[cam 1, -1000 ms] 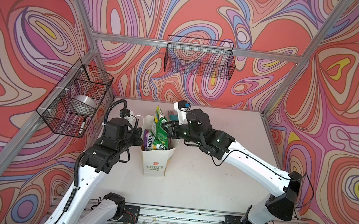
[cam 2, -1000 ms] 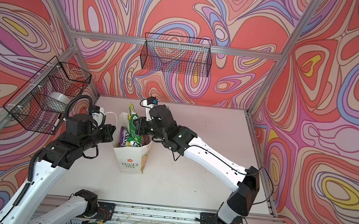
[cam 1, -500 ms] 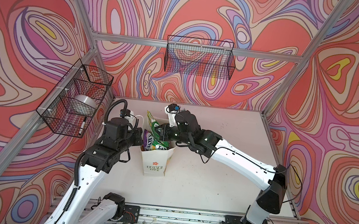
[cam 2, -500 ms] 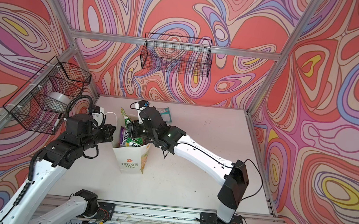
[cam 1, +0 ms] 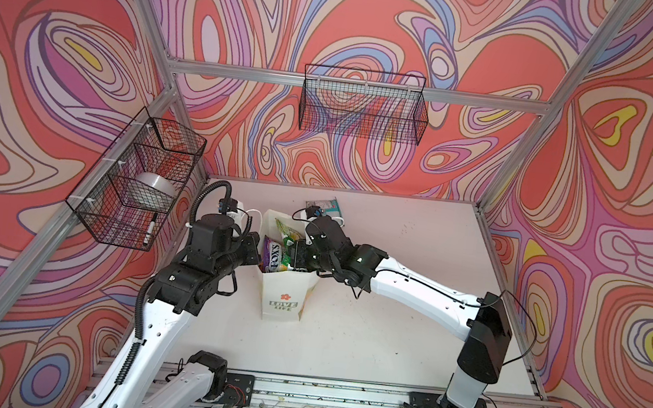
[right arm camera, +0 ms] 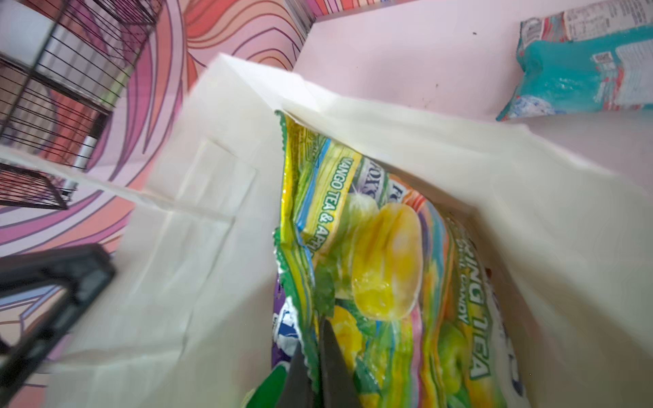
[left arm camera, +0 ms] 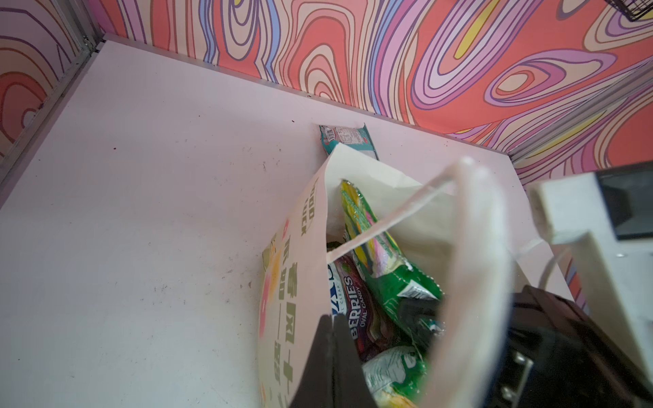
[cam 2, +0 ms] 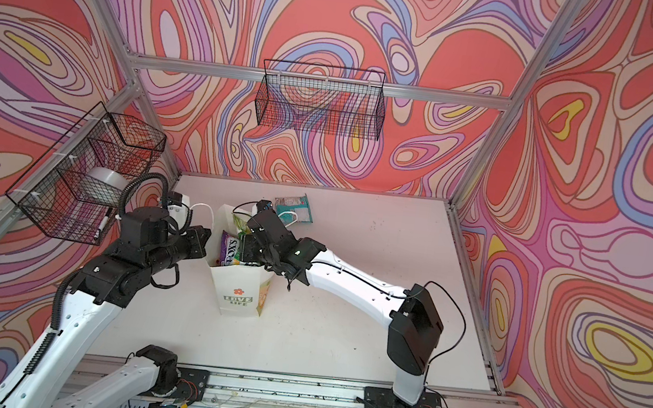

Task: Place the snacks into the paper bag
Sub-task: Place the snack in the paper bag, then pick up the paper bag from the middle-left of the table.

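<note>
In both top views the paper bag [cam 1: 285,292] is seen upright on the table [cam 1: 363,343], left of centre, with its mouth open and packed with snacks. A purple packet [cam 1: 272,255] is shown at the near side of the mouth. The right gripper [cam 1: 297,252] is sunk into the mouth from the bag's right, and the left gripper [cam 1: 256,247] is pressed to its left edge. One teal packet [cam 2: 295,210] is seen flat on the table just behind the bag, close beside the right gripper and well apart from the left arm. Its long axis is judged to run roughly along the back wall, though part is hidden. The wire baskets [cam 1: 363,108] on the walls are not involved. In the left wrist view the left gripper [left arm camera: 328,353] is seen with jaws closed, apparently pinched on the bag's side wall at the rim, so the mouth is kept spread. The yellow-green packet [left arm camera: 371,243] is seen standing in the bag, long axis steeply upright, top end near the rim and leaned toward the far wall. In the right wrist view the right gripper [right arm camera: 312,339] is closed narrowly on that packet's serrated side edge, low down, so the packet runs up and away from the fingers toward the rim. Release is judged the step in hand: the packet is already within the walls, so only letting go and a straight lift out are called for. The teal packet is judged next, with the right arm the nearer.
</note>
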Motion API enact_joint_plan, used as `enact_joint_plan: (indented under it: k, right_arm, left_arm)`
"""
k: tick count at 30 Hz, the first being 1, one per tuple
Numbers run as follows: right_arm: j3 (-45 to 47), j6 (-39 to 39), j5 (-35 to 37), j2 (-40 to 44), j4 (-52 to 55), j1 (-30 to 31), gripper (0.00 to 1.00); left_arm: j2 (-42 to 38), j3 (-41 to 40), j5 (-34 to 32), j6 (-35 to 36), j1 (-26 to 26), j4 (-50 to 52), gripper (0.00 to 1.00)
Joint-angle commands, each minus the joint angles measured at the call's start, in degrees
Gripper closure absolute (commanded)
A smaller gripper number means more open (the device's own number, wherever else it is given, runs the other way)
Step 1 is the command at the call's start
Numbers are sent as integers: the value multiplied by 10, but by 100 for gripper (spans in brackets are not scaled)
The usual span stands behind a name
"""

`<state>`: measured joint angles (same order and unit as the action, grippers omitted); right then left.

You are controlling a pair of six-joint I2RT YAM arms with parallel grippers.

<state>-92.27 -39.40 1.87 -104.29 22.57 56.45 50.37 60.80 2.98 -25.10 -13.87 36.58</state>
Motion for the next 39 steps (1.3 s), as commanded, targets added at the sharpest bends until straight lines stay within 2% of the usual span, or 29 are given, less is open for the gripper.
enact_joint_plan:
  k: [1,3,5,7,16,19,22,25,27,36,39]
  right_arm:
    - [7,-7,7,-3,17,5,92]
    - [4,0,-5,2,11,5,83]
    - [-3,15,-13,13,7,11,66]
    - [-21,29,-15,23,18,16,55]
    - [-127,106,-19,78,96,43,25]
    - [-142,127,33,120,123,44,13]
    - [-136,135,155,162,162,44,3]
    - [-116,133,254,187,190,44,1]
    - [-98,119,285,191,200,44,2]
    - [-53,67,266,134,174,44,2]
    - [-46,52,273,116,163,44,13]
  left_arm:
    - [-4,9,1,3,0,-12,100]
    - [-4,9,0,4,0,-12,100]
    - [-4,9,1,4,0,-12,100]
    - [-4,9,1,5,0,-12,100]
    - [-3,8,0,4,0,-12,100]
    - [-2,8,-1,4,0,-11,100]
    - [-2,9,-3,5,0,-10,100]
    - [-2,9,-3,4,0,-10,100]
    - [-2,9,-2,3,0,-10,100]
    - [2,9,-4,4,0,-9,100]
    - [1,9,-5,4,0,-10,100]
